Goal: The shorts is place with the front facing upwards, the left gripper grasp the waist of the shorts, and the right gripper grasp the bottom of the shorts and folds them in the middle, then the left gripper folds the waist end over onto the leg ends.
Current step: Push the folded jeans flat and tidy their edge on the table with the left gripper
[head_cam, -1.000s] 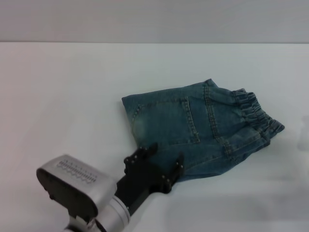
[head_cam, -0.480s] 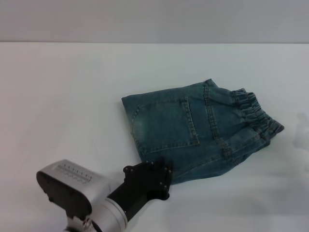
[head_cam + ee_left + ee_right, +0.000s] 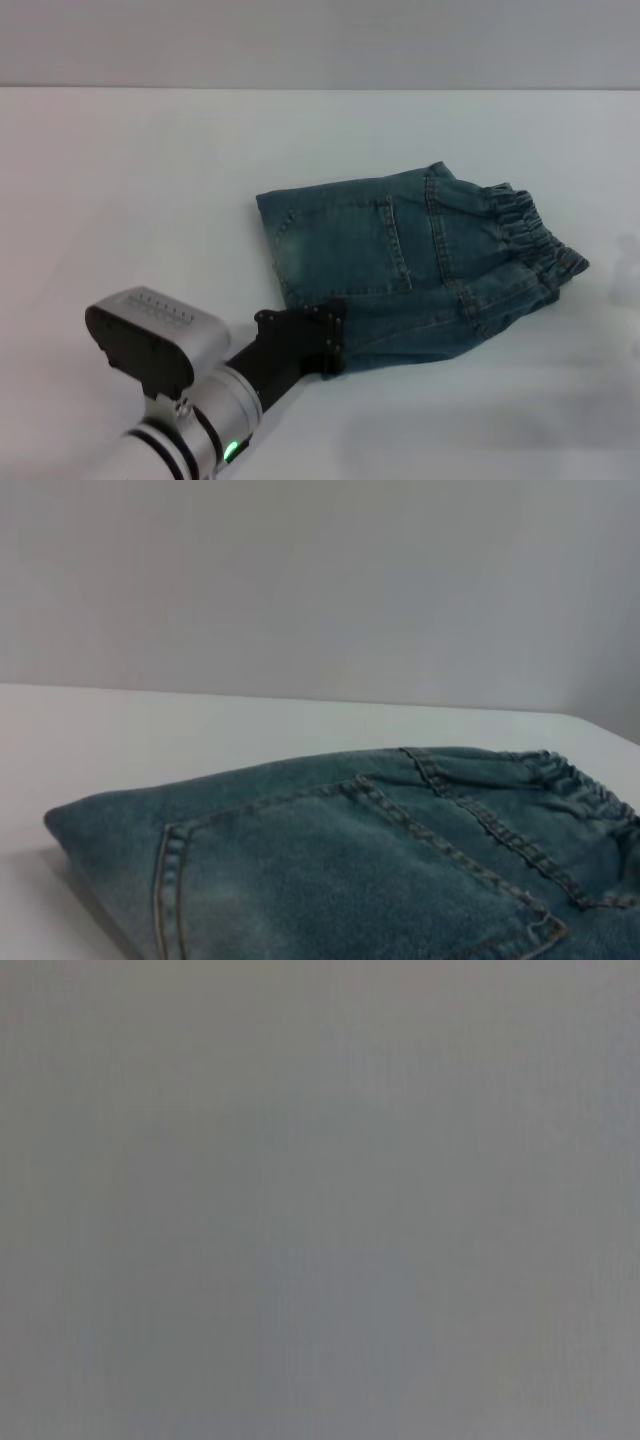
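The blue denim shorts [image 3: 400,260] lie folded on the white table, patch pocket [image 3: 345,250] facing up. The puckered waist [image 3: 525,235] is at the right end and the straight leg ends [image 3: 272,250] at the left end. My left gripper [image 3: 325,340], a black claw on a silver arm with a green light, is at the near left corner of the shorts, shut on the denim edge. The left wrist view looks low across the shorts [image 3: 350,860] towards the waist [image 3: 590,785]. The right gripper is out of view; the right wrist view shows only plain grey.
The white table [image 3: 130,180] stretches wide to the left of and behind the shorts, up to a pale wall. My left arm's silver wrist housing [image 3: 155,340] stands at the near left.
The left gripper's fingers were spread over the near edge a second ago; they have since shut and now hold the near left corner. The shorts' left end has shifted slightly.
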Motion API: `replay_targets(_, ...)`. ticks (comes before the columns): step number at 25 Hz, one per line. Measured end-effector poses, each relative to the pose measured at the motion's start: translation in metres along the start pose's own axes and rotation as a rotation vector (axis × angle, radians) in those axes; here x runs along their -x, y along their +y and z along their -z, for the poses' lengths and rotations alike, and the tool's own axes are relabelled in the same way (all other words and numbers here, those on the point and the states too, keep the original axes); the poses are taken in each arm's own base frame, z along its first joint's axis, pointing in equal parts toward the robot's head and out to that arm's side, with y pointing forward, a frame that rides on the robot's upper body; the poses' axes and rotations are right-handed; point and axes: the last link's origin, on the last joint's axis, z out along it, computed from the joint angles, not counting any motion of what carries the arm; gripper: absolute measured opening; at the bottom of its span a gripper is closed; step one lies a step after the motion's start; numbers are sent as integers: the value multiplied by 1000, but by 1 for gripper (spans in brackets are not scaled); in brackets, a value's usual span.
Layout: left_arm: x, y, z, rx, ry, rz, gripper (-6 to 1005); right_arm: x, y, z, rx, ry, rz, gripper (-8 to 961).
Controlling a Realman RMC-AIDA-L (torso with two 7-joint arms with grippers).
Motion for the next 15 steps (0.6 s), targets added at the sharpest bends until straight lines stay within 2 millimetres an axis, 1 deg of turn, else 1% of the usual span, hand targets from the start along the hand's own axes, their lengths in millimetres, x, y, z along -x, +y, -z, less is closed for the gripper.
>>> replay_targets(2, -2, -4, -3, 1, -2, 4, -2, 1, 0, 1, -2, -5, -12, 24)
replay_targets(6, -5, -10, -10, 2, -7, 0, 5, 3, 0, 3, -9, -15, -20, 26)
replay_targets(12, -8, -15, -19, 0, -14, -18, 17, 4, 0, 5, -12, -21, -24, 28)
replay_targets(15, -13, -18, -25, 3, -16, -32, 22, 4, 0, 6, -14, -20, -25, 29)
